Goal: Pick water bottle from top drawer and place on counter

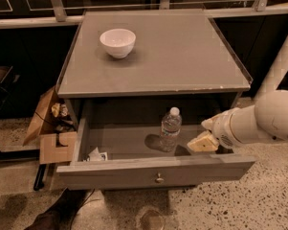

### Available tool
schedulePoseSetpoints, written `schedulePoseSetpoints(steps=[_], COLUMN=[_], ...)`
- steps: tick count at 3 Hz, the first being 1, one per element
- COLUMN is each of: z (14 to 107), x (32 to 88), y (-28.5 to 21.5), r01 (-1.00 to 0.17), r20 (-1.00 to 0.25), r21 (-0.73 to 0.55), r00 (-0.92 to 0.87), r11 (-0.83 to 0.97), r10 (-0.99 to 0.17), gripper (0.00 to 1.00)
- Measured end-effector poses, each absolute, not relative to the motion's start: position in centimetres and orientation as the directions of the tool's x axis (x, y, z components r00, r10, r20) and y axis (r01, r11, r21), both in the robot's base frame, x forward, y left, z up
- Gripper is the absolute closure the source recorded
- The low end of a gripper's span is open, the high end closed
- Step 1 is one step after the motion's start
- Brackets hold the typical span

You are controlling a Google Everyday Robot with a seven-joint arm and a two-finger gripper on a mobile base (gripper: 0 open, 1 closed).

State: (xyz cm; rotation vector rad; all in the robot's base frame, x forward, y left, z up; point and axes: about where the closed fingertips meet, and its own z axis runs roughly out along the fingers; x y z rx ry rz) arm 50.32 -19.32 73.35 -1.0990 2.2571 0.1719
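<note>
A: Bottle status?
B: water bottle (171,128) stands upright inside the top drawer (153,174), just right of drawer centre. gripper (203,142) is at the drawer's right end, not touching the bottle. Open or closed: can't tell.
A: Grasp plan?
B: Probably light, with thin ribbed walls that dent and slip. Grip mid-body, gently.

bottle (171,128) in drawer (134,173), end effector (203,142) right

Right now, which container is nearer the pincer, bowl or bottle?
The water bottle, upright in the top drawer beside the pincer; the bowl sits on the counter.
</note>
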Motion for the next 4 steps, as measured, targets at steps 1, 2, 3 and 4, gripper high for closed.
schedulePoseSetpoints(steps=[1,2,3,4], z=[72.6,71.9,71.1,70.4], x=[51.1,52.3,53.8,55.2], y=[-19.5,-19.0,-17.7,-15.9], r01=[-0.736,-0.724,-0.718,-0.720], r20=[-0.610,-0.661,-0.723,-0.787], r21=[-0.137,-0.111,-0.064,-0.027], r00=[-0.464,-0.458,-0.446,-0.413], r11=[0.663,0.681,0.693,0.693], r10=[-0.642,-0.595,-0.528,-0.459], gripper=[0.00,0.00,0.00,0.00])
